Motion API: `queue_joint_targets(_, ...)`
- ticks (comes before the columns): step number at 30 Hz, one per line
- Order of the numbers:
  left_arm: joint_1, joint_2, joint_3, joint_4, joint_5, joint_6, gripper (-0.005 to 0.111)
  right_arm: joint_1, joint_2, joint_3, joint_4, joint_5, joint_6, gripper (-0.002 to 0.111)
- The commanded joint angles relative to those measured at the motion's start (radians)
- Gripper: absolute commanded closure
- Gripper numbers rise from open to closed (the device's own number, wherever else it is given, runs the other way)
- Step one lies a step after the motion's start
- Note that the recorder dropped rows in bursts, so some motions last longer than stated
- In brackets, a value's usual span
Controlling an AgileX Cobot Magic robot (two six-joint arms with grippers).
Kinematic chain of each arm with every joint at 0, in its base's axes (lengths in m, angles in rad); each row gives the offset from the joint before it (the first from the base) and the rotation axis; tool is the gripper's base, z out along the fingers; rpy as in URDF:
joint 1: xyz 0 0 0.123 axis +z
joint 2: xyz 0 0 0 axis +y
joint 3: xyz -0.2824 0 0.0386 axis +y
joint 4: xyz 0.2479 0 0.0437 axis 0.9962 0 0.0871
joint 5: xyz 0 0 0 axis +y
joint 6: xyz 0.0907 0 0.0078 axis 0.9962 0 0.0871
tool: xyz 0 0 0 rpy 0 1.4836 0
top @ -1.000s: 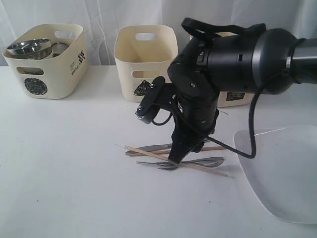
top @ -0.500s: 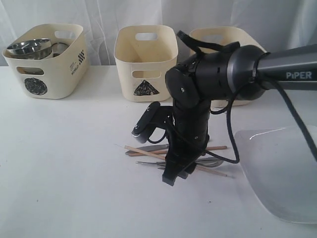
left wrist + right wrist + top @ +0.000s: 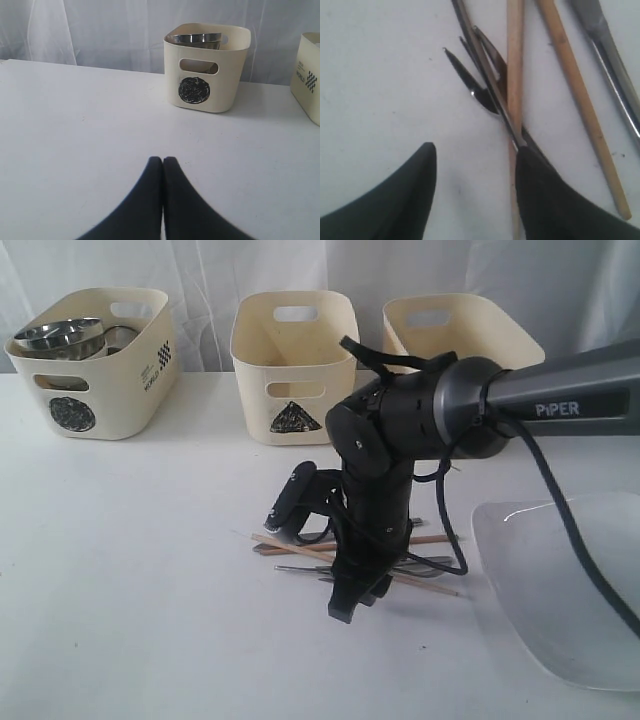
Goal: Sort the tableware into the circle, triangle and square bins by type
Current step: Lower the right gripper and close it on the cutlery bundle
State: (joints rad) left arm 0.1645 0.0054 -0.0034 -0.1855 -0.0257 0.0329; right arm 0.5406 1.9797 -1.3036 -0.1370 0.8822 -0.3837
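Centring the spread right gripper [image 3: 476, 155] over the fork [image 3: 479, 96] before closing matters; one finger [image 3: 545, 200] overlaps a chopstick [image 3: 514, 60]. Left gripper [image 3: 163, 165] clenched, empty.

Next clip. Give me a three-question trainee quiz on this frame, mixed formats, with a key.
1. True or false: the right gripper stands open right by the fork.
2. Which bin holds the steel dishes? A) circle bin B) triangle bin C) the bin farthest right
3. Fill in: the left gripper is ___.
Key: 1 true; 2 A; 3 shut.
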Motion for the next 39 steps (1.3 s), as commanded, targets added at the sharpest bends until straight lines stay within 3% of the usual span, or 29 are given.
queue_joint_targets(1,0.002,-0.005,0.003,-0.007,-0.003,-0.008,0.107,-0.013,0.01,-0.002,-0.091,-0.015,-0.021,0.061)
queue_joint_targets(26,0.002,-0.005,0.003,-0.007,-0.003,-0.008,0.107,-0.013,0.079,0.0,-0.07,-0.084,-0.04,0.063)
queue_joint_targets(31,0.002,-0.005,0.003,-0.007,-0.003,-0.008,0.107,-0.013,0.09,0.0,-0.009,-0.056,-0.04,0.078)
queue_joint_targets(37,0.002,-0.005,0.003,-0.007,-0.003,-0.008,0.107,-0.013,0.09,0.0,0.076,0.01,-0.022,0.108)
queue_joint_targets(39,0.002,-0.005,0.003,-0.007,-0.003,-0.008,0.107,-0.013,0.09,0.0,0.081,0.01,0.02,0.108)
